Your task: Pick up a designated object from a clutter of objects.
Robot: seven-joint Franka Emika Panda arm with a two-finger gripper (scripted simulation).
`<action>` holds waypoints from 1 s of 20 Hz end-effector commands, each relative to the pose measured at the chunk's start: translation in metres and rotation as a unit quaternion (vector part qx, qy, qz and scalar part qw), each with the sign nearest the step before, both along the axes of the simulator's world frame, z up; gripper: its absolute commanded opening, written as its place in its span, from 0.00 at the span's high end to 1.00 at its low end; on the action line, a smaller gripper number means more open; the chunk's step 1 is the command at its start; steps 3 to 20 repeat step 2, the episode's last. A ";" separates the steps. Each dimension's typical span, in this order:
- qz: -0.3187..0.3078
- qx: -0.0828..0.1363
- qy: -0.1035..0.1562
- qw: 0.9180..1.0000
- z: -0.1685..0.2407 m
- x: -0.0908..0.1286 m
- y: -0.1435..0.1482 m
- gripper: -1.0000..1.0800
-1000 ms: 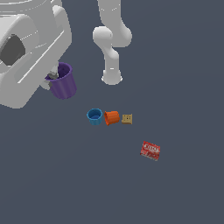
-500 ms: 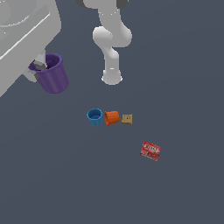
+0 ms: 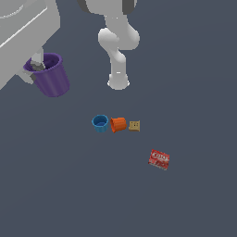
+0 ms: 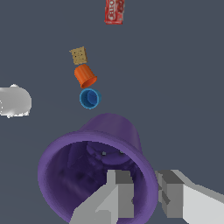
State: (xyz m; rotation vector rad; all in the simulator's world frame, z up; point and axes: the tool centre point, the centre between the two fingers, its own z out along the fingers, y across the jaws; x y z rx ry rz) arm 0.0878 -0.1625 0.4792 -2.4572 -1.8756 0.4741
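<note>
Purple cup (image 3: 51,74), seemingly higher than before, in jaws

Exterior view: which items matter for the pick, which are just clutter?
Part of the job:
- purple cup, pinched at its rim, one finger inside and one outside
- gripper

Just lying about:
- blue cup, upright
- orange cup, on its side beside the blue one
- tan cracker
- red box, set apart from the row
</note>
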 end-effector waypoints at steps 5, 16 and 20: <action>0.000 0.000 -0.001 1.000 0.002 0.000 0.000 1.00; 0.000 0.000 -0.001 1.000 0.002 0.000 0.000 1.00; 0.000 0.000 -0.001 1.000 0.002 0.000 0.000 1.00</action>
